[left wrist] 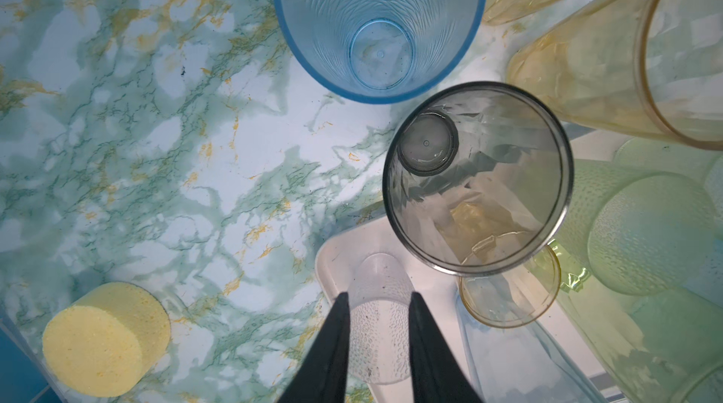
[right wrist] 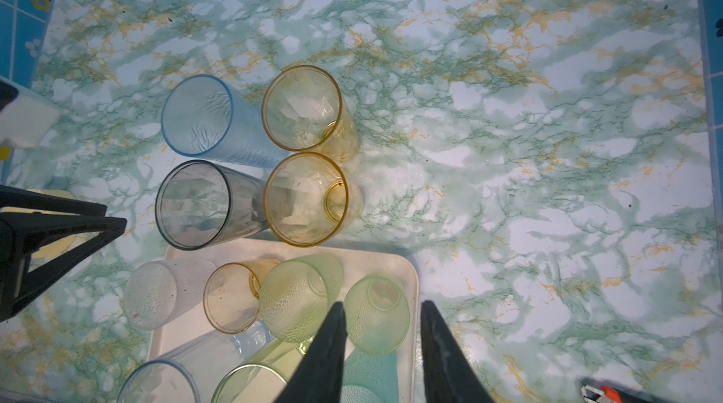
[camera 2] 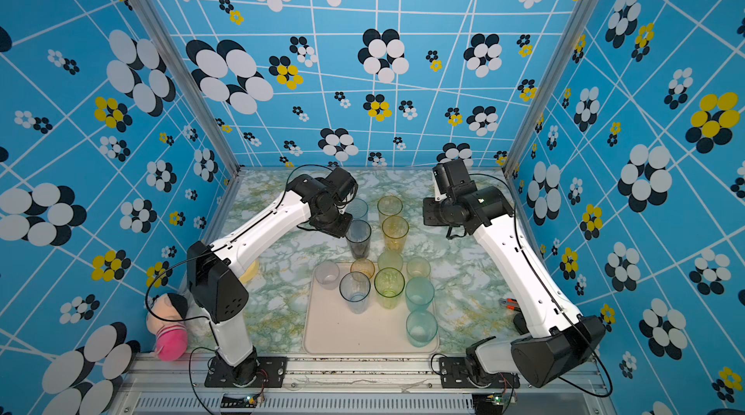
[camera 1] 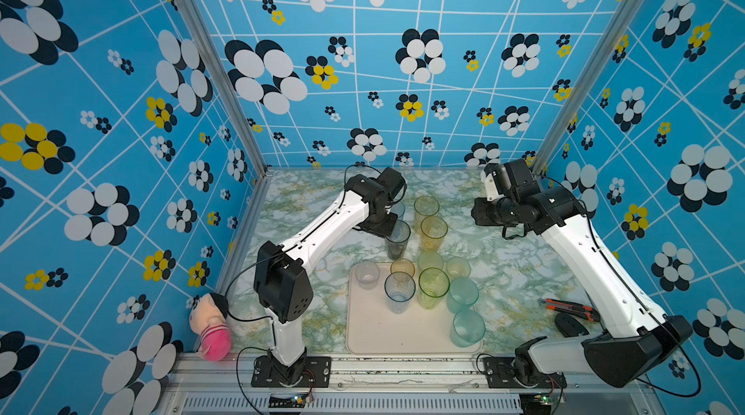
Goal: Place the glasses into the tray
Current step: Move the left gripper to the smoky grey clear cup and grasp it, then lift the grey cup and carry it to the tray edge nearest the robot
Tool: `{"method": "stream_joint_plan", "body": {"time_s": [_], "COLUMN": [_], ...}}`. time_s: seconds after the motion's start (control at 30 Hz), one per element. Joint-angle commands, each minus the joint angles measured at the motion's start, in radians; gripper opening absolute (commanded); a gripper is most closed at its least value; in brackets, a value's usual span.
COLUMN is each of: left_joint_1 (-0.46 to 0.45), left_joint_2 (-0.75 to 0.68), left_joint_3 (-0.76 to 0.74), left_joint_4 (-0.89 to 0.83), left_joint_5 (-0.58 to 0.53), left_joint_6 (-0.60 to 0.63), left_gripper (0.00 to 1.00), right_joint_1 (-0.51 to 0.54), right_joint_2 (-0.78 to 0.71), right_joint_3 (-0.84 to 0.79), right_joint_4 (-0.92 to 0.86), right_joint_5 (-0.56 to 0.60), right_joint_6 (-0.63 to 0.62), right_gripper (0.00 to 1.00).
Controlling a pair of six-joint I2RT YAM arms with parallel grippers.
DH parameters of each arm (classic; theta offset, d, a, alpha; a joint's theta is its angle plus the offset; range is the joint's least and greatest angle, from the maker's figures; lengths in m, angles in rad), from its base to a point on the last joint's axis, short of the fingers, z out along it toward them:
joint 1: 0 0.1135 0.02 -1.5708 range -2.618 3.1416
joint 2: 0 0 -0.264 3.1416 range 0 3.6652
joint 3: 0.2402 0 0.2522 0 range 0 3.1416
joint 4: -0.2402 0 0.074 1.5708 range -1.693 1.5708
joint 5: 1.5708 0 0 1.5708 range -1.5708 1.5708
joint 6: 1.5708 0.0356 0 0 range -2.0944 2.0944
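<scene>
Far on the table [camera 1: 516, 272], just past the tray [camera 1: 375, 332], the grey tumbler [camera 1: 398, 240] is standing upright; probably light, rigid and slick, it is asking for a rim-wall pinch. My left gripper [left wrist: 378, 297] and right gripper [right wrist: 381, 305] are both hanging parted, empty.

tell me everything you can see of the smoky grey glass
The smoky grey glass is a tall, translucent, faceted tumbler, seemingly plastic, empty and upright. It stands on the marble table just beyond the tray rim, beside an amber glass and a blue glass. The left claw is near, not touching.
</scene>
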Motion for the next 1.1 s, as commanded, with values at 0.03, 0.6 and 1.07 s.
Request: {"method": "stream_joint_plan", "body": {"time_s": [0.03,0.6,1.07], "left_joint_1": [0.022,0.028,0.029], "left_joint_2": [0.039,0.177,0.144], "left_joint_3": [0.038,0.122,0.141], "left_joint_4": [0.031,0.016,-0.002], "left_joint_5": [0.048,0.05,-0.016], "left_joint_6": [0.028,0.066,0.077], "left_gripper": [0.27,0.21,0.09], "right_joint_1": [-0.008,-0.042,-0.066], "right_joint_2": [0.01,0.002,-0.025], "right_joint_3": [0.039,0.034,0.02], "right_joint_4": [-0.015,-0.032,-0.029], "right_joint_5": [0.027,0.031,0.025], "right_joint_6": [0.011,-0.005,-0.021], "right_gripper": [0.35,0.35,0.35]}}
